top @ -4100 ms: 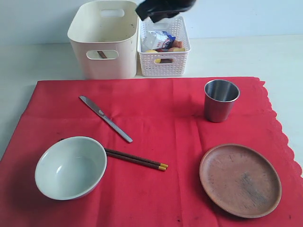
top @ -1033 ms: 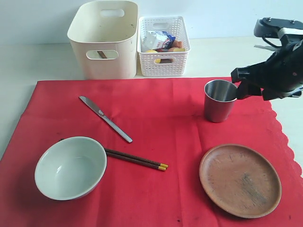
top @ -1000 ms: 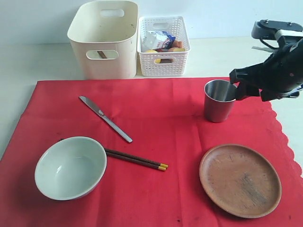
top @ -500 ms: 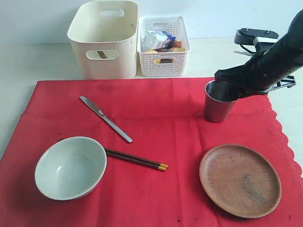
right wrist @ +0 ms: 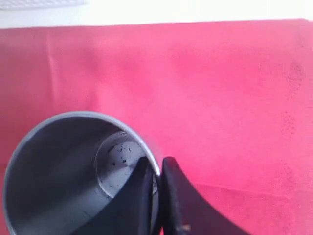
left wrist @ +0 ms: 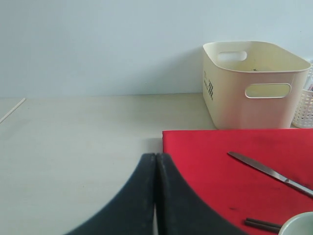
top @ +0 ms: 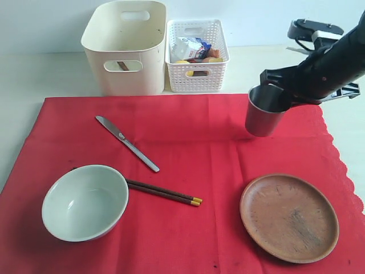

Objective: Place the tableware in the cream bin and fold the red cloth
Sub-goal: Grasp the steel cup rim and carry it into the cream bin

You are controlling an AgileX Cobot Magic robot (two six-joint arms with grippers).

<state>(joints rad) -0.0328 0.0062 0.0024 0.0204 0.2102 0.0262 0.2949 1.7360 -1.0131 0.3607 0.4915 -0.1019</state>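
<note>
right claw [right wrist: 156,172]: closed on the rim of the cup [top: 263,117], one finger inside the wall and one outside, with only the thin metal between them
cup: steel, empty and tilted, hanging from that grip over the far right part of the cloth [top: 188,142]; whether its base touches the fabric cannot be told
left claw [left wrist: 155,169]: fingers pressed flat together, holding nothing, above the bare bench [top: 57,74] just beside the cloth's edge
cloth: red, spread flat over most of the bench, scalloped along its right edge
bin [top: 125,48]: cream, upright on the bench just past the far edge of the cloth, well apart from the cup
basket [top: 197,74]: white lattice, right beside the bin, with food packs inside
knife [top: 126,142]: lying slantwise on the cloth, in front of the bin
bowl [top: 84,201]: pale, upright and empty, on the near left part of the cloth
chopsticks [top: 164,192]: lying side by side, one end at the bowl's rim, the yellow tips pointing towards the plate [top: 289,217]
plate: brown wood, flat and bare, on the near right part of the cloth, nearer than the cup
</note>
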